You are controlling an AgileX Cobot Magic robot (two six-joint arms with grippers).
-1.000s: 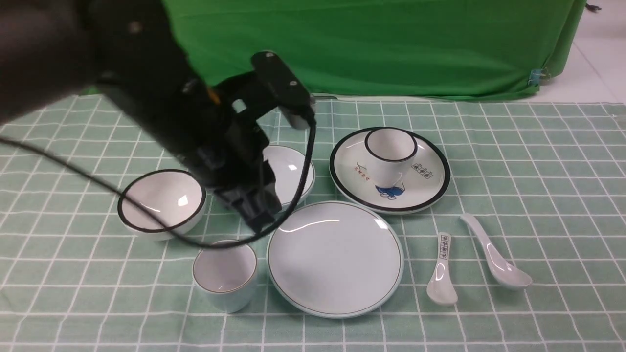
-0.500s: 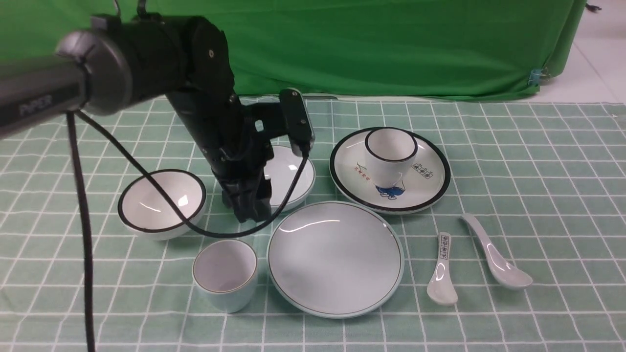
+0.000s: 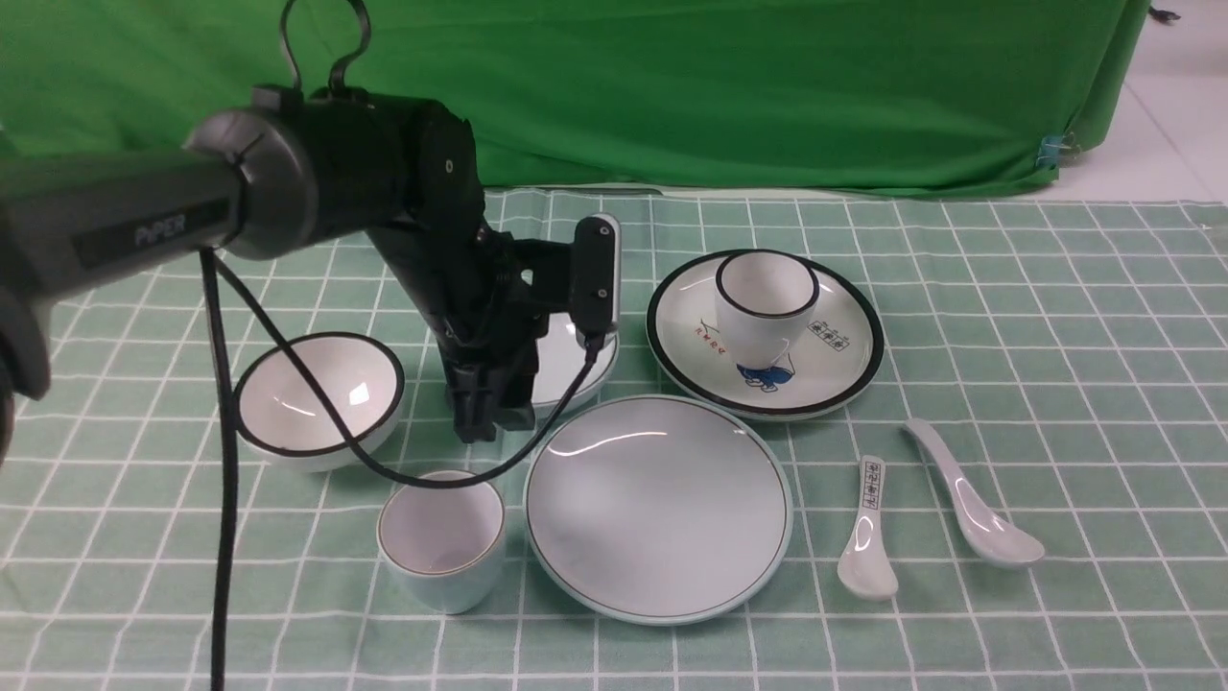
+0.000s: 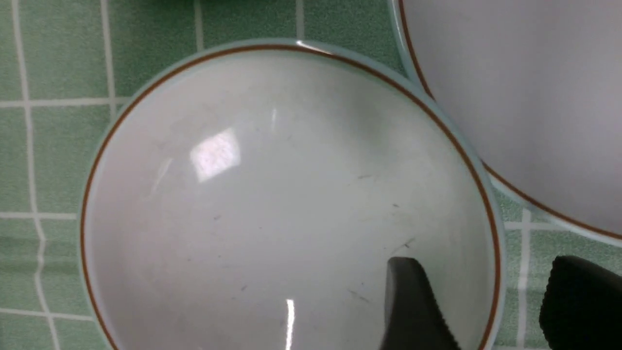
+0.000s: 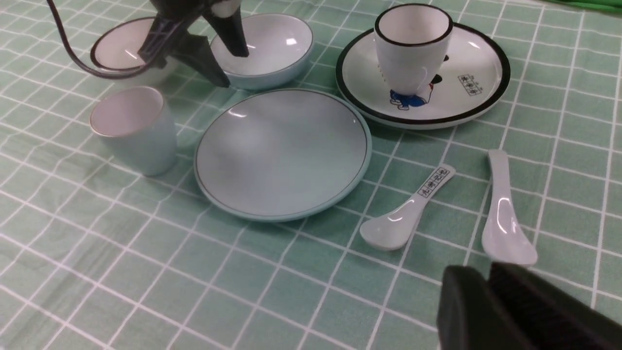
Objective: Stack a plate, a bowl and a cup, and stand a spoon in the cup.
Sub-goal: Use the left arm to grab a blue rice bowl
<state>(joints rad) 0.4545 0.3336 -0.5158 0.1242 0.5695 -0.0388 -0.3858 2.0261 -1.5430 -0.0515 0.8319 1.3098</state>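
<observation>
Both fingers (image 4: 413, 306) of the left gripper (image 3: 487, 422), apart, now point down astride the rim of the bowl (image 3: 558, 347) at frame centre, still slightly slanted, while plate (image 3: 658, 509), cup (image 3: 441, 542) and spoon (image 3: 959, 494) lie unmoved below and the right gripper (image 5: 476, 282) is closed.

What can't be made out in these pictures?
Front view: the left arm hides most of the bowl.
Left wrist view: the left gripper is cut off by the edge; whether its fingers touch the bowl's rim is unclear.
Front view: print on the shorter spoon is too small to read.
</observation>
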